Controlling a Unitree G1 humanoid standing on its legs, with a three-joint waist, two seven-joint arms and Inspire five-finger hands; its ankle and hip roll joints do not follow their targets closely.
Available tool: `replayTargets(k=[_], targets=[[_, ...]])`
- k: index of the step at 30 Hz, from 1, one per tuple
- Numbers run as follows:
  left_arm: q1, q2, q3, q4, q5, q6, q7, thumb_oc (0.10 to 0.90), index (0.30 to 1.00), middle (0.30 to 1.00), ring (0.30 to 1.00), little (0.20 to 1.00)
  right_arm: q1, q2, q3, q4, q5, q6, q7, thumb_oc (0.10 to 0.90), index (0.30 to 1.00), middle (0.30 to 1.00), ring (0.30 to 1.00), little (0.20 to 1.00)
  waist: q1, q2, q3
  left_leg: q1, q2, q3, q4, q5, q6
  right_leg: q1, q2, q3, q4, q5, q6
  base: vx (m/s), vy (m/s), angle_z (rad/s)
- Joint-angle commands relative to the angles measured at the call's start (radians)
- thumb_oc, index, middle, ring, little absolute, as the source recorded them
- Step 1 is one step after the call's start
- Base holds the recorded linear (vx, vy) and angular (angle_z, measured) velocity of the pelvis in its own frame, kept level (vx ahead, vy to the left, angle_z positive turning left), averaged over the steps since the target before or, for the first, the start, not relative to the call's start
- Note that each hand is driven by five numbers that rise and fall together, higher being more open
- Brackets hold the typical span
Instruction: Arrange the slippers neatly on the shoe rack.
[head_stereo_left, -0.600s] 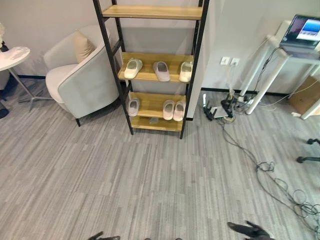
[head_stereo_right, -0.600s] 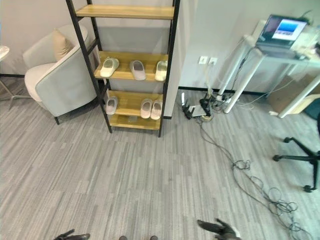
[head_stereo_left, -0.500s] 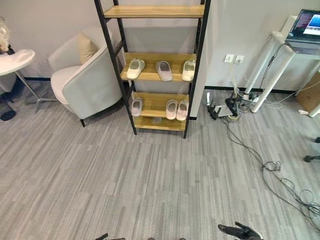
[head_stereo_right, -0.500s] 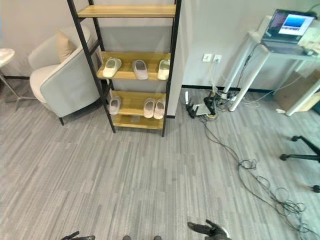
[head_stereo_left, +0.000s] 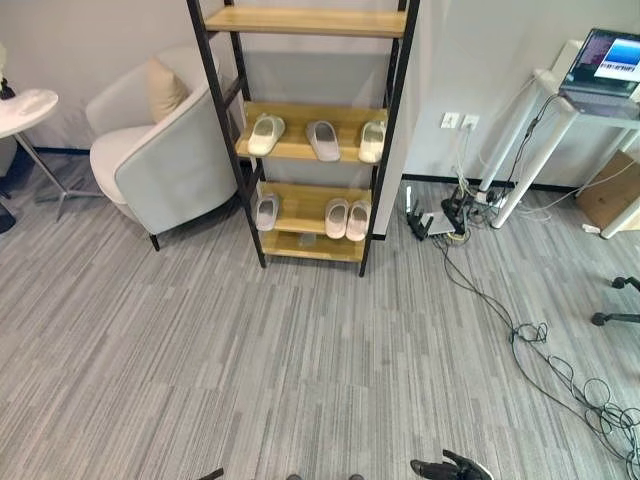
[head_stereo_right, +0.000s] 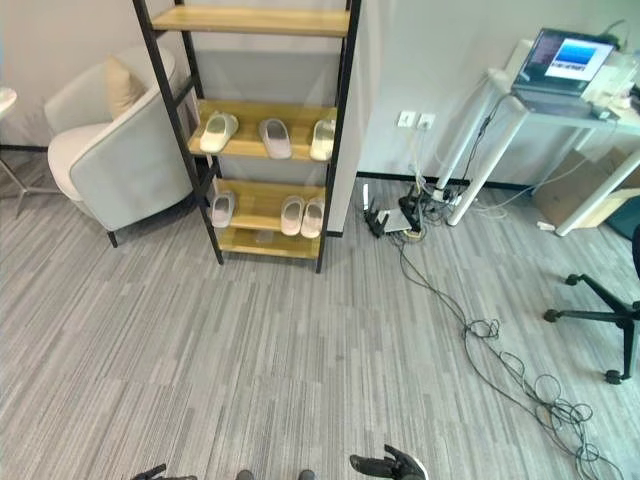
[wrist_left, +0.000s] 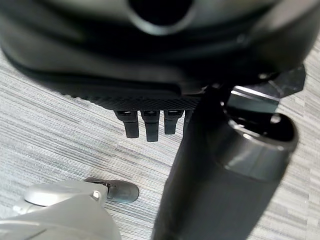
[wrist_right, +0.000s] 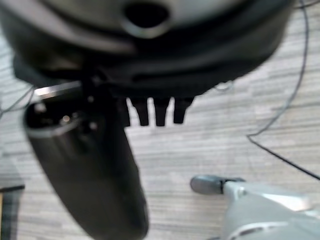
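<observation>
I see the shoe rack standing against the grey wall on striped grey carpet, with 3 slippers spaced along its middle shelf and 3 more on the shelf below, 2 of them side by side as a pair. A grey armchair sits just left of the rack, and a white desk with a laptop stands to the right above loose floor cables. My left hand and right hand both hang over bare carpet, fingers straight and holding nothing.
</observation>
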Motion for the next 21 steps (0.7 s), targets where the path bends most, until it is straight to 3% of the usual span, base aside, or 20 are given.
replayTargets(k=[1, 3, 5, 7, 10, 11, 12, 13, 14, 15, 17, 19, 21], targets=[[-0.071, -0.018, -0.031, -0.008, 0.013, -0.054, 0.032, 0.8, 0.9, 0.9, 0.9, 0.9, -0.05, -0.04, 0.022, -0.013, -0.03, -0.033, -0.028, 0.8, 0.9, 0.9, 0.9, 0.9, 0.016, 0.009, 0.061, -0.098, 0.118, 0.127, 0.172, -0.038, -0.069, 0.048, -0.067, -0.029, 0.026, -0.139, 0.08, 0.12, 0.052, 0.61], [-0.059, -0.023, -0.049, -0.011, 0.051, -0.049, 0.03, 0.8, 0.9, 0.9, 0.9, 0.9, -0.039, -0.034, 0.036, -0.009, -0.045, -0.023, -0.03, 0.8, 0.9, 0.9, 0.9, 0.9, 0.037, 0.009, 0.055, -0.145, 0.146, 0.17, 0.086, -0.004, -0.057, 0.072, -0.063, -0.048, 0.012, -0.153, 0.084, 0.23, 0.084, 0.54], [-0.049, -0.017, -0.063, 0.016, 0.091, -0.039, 0.032, 0.8, 0.9, 0.9, 0.9, 0.9, -0.044, -0.038, 0.031, -0.007, -0.044, -0.021, -0.036, 0.8, 0.9, 0.9, 0.9, 0.9, 0.057, -0.004, 0.049, -0.214, 0.154, 0.157, 0.044, 0.035, -0.06, 0.09, -0.062, -0.053, 0.006, -0.171, 0.088, 0.29, 0.118, 0.31], [-0.018, -0.015, -0.043, 0.058, 0.108, -0.024, 0.028, 0.8, 0.9, 0.9, 0.9, 0.9, -0.046, -0.029, 0.044, -0.006, -0.073, -0.018, -0.032, 0.8, 0.9, 0.9, 0.9, 0.9, 0.069, -0.009, 0.025, -0.205, 0.135, 0.127, 0.012, 0.04, -0.043, 0.101, -0.059, -0.039, 0.009, -0.184, 0.101, 0.33, 0.189, 0.0], [0.005, -0.005, -0.029, 0.078, 0.164, -0.015, 0.027, 0.8, 0.9, 0.9, 0.9, 0.9, -0.059, -0.021, 0.051, -0.019, -0.116, -0.015, -0.031, 0.8, 0.9, 0.9, 0.9, 0.9, 0.085, -0.036, 0.011, -0.193, 0.094, 0.134, 0.047, 0.005, -0.002, 0.088, -0.106, -0.009, 0.112, -0.176, 0.126, 0.32, 0.265, -0.22], [0.001, 0.01, -0.031, 0.069, 0.178, -0.018, 0.033, 0.8, 0.9, 0.9, 0.9, 0.9, -0.071, -0.02, 0.053, -0.036, -0.12, -0.016, -0.027, 0.8, 0.9, 0.9, 0.9, 0.9, 0.083, -0.042, 0.027, -0.158, 0.075, 0.151, 0.056, -0.029, 0.026, 0.019, -0.149, 0.001, 0.268, -0.106, 0.173, 0.25, 0.252, -0.33], [0.001, 0.01, -0.031, 0.07, 0.178, -0.018, 0.033, 0.8, 0.9, 0.9, 0.9, 0.9, -0.071, -0.02, 0.053, -0.035, -0.12, -0.016, -0.027, 0.8, 0.9, 0.9, 0.9, 0.9, 0.084, -0.041, 0.024, -0.161, 0.076, 0.151, 0.055, -0.027, 0.026, 0.015, -0.148, 0.002, 0.267, -0.104, 0.173, 0.26, 0.331, -0.5], [-0.012, 0.018, -0.044, 0.049, 0.19, -0.023, 0.043, 0.8, 0.9, 0.9, 0.9, 0.9, -0.087, -0.011, 0.073, -0.059, -0.139, -0.019, -0.03, 0.8, 0.9, 0.9, 0.9, 0.9, 0.061, -0.019, 0.05, -0.11, 0.073, 0.157, 0.042, -0.046, 0.046, -0.077, -0.178, 0.01, 0.445, -0.016, 0.196, 0.19, 0.261, -0.38], [-0.02, 0.02, -0.053, 0.037, 0.195, -0.027, 0.045, 0.8, 0.9, 0.9, 0.9, 0.9, -0.093, -0.008, 0.083, -0.069, -0.152, -0.022, -0.033, 0.8, 0.9, 0.9, 0.9, 0.9, 0.047, 0.002, 0.058, -0.084, 0.08, 0.157, 0.03, -0.05, 0.052, -0.121, -0.179, 0.006, 0.518, 0.025, 0.195, 0.19, 0.262, -0.35], [-0.02, 0.02, -0.053, 0.037, 0.195, -0.026, 0.045, 0.8, 0.9, 0.9, 0.9, 0.9, -0.093, -0.009, 0.083, -0.069, -0.153, -0.022, -0.033, 0.8, 0.9, 0.9, 0.9, 0.9, 0.048, 0.0, 0.059, -0.083, 0.079, 0.159, 0.03, -0.05, 0.053, -0.123, -0.181, 0.008, 0.523, 0.022, 0.196, 0.19, 0.183, -0.05], [-0.055, 0.029, -0.07, -0.002, 0.201, -0.033, 0.053, 0.8, 0.9, 0.9, 0.9, 0.9, -0.098, -0.002, 0.089, -0.085, -0.177, -0.022, -0.042, 0.8, 0.9, 0.9, 0.9, 0.9, 0.008, 0.041, 0.084, 0.011, 0.078, 0.154, -0.011, -0.075, 0.064, -0.213, -0.184, -0.02, 0.622, 0.037, 0.19, 0.38, 0.212, 0.18], [-0.064, 0.032, -0.075, -0.012, 0.204, -0.037, 0.057, 0.8, 0.9, 0.9, 0.9, 0.9, -0.092, -0.002, 0.09, -0.092, -0.182, -0.023, -0.044, 0.8, 0.9, 0.9, 0.9, 0.9, -0.003, 0.045, 0.087, 0.032, 0.074, 0.15, -0.018, -0.086, 0.064, -0.239, -0.18, -0.027, 0.616, 0.03, 0.187, 0.33, 0.086, 0.19], [-0.099, 0.031, -0.106, -0.039, 0.216, -0.044, 0.06, 0.8, 0.9, 0.9, 0.9, 0.9, -0.085, 0.003, 0.095, -0.099, -0.179, -0.024, -0.045, 0.8, 0.9, 0.9, 0.9, 0.9, -0.039, 0.04, 0.088, 0.083, 0.048, 0.119, -0.021, -0.124, 0.064, -0.284, -0.141, -0.019, 0.488, -0.004, 0.173, 0.4, -0.011, 0.16]])
